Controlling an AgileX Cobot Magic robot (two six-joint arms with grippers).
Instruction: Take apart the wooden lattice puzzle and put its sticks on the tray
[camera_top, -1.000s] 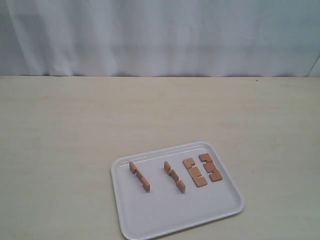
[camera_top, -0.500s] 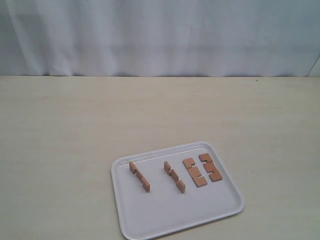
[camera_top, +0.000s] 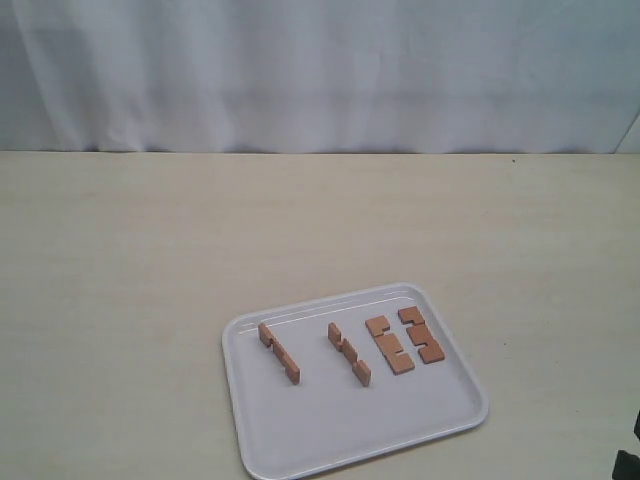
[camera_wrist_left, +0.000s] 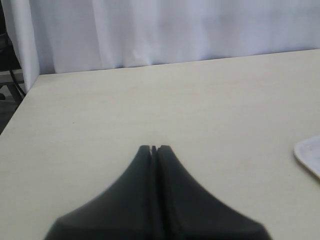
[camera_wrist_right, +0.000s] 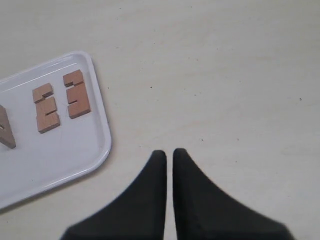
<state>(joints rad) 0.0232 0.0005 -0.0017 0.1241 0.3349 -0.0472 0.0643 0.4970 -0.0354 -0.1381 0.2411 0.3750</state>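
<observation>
Since all four sticks (camera_top: 279, 353) lie apart on the tray (camera_top: 300, 450), we judge the work near done. One risk is left: the right gripper (camera_wrist_right: 169, 152), all but closed and empty, hangs near the tray's rim. A low sweep could clip the rim and jolt the two sticks standing on edge. The left gripper (camera_wrist_left: 154, 148), clenched on nothing, sits over bare table (camera_wrist_left: 150, 90). Only the exterior view shows all four sticks; only the wrist views show how each gripper is closed.
</observation>
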